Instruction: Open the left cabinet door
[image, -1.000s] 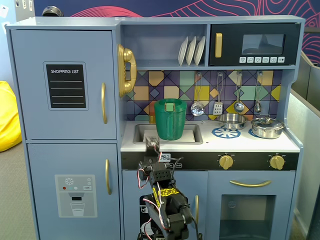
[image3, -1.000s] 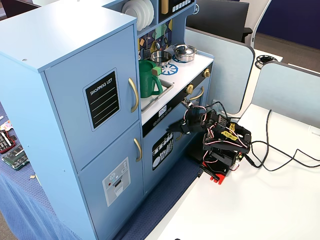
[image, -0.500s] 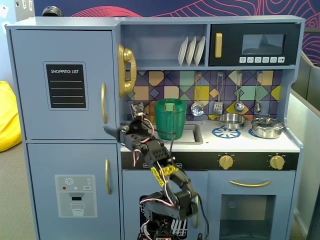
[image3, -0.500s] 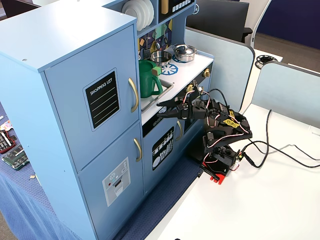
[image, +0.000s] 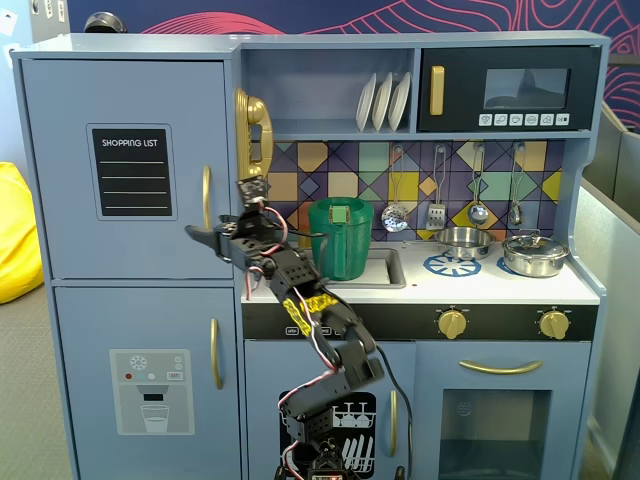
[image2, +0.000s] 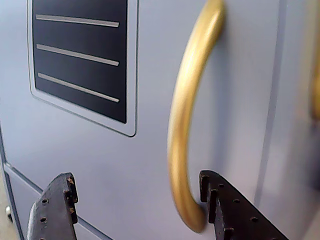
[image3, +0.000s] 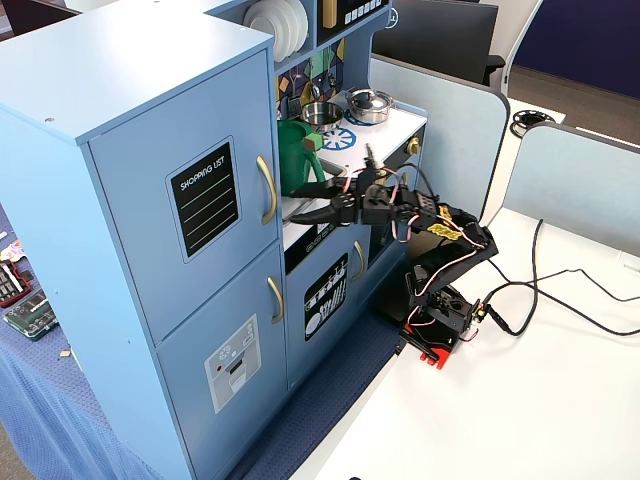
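Gripper (image3: 300, 200), jaws apart, is positioned at the gold handle (image3: 267, 189) on the closed left cabinet door (image3: 190, 190); contact cannot be determined.

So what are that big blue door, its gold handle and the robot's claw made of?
The left cabinet door looks like painted wood or board: flat, matte, no grain showing. Its gold handle has a soft satin sheen, so either metallic-painted plastic or metal; I can't tell which. The gripper fingers look like matte black plastic, ridged and dotted with small holes.
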